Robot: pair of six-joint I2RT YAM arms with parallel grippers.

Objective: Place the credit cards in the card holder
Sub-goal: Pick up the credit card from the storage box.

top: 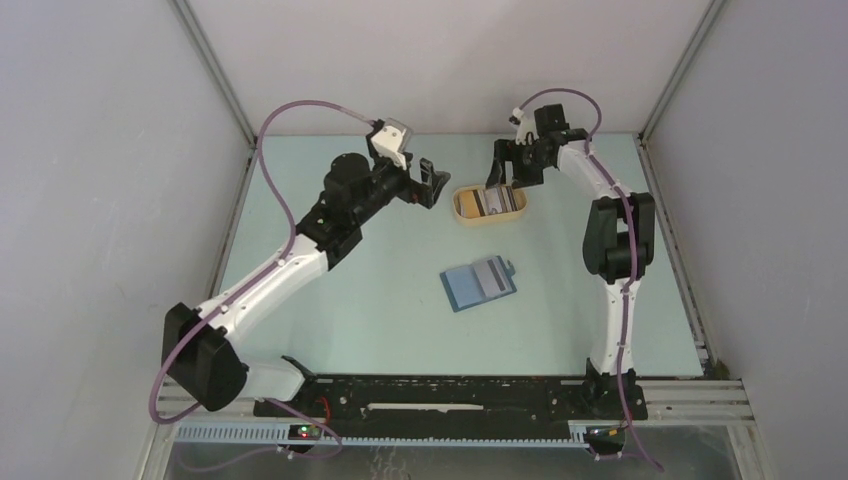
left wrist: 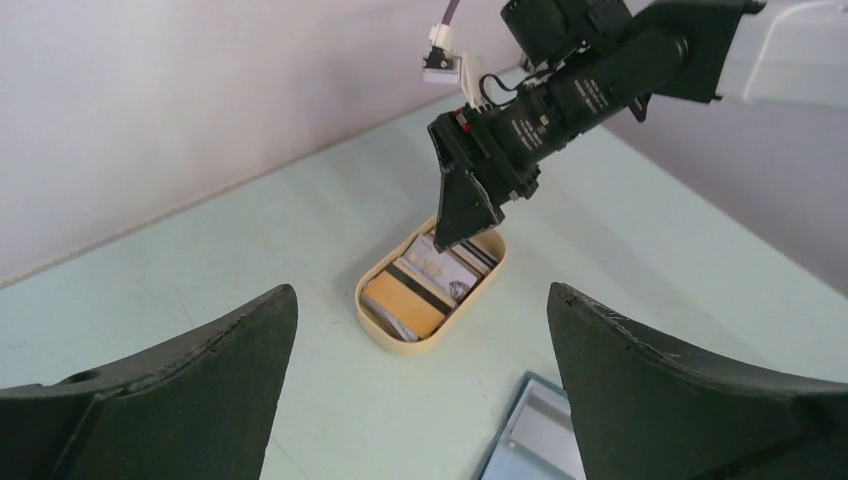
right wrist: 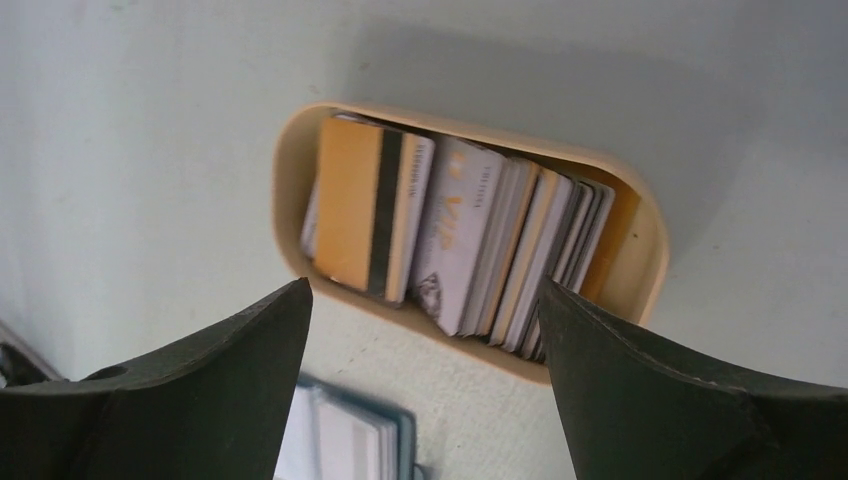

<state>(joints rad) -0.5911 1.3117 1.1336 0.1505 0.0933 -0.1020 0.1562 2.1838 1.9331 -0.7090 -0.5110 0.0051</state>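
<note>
1. The left gripper (top: 436,185) hangs over the desk (top: 350,300) at about 9 o'clock from the tan oval tray (right wrist: 287,190), near it but not touching. Its fingers stand wide apart with nothing between them. I judge it is moving, but off to the side, so the other arm has room at the tray.

2. The card holder (top: 479,284) lies open and flat on the desk at about 6 o'clock from the tray, well apart from both grippers. A grey card (top: 490,278) shows on its right half. I cannot tell whether that card is tucked into a slot or only resting there. Lying open, its inside is reachable from above.

3. The credit cards (right wrist: 460,240) stand on edge in the tray, leaning in a row like files. A tan card with a dark stripe is at one end and whitish and grey ones sit beside it. Stacked this way, their top edges stick up, so a single card could be pinched.

4. The right gripper (top: 508,175) is poised right over the tray, coming in from about 1 o'clock, fingers pointing down at the cards. They are spread apart and hold nothing, and the row of cards sits in the gap below them. The step in hand looks like picking one card, and the risk is pinching two neighbours at once.
</note>
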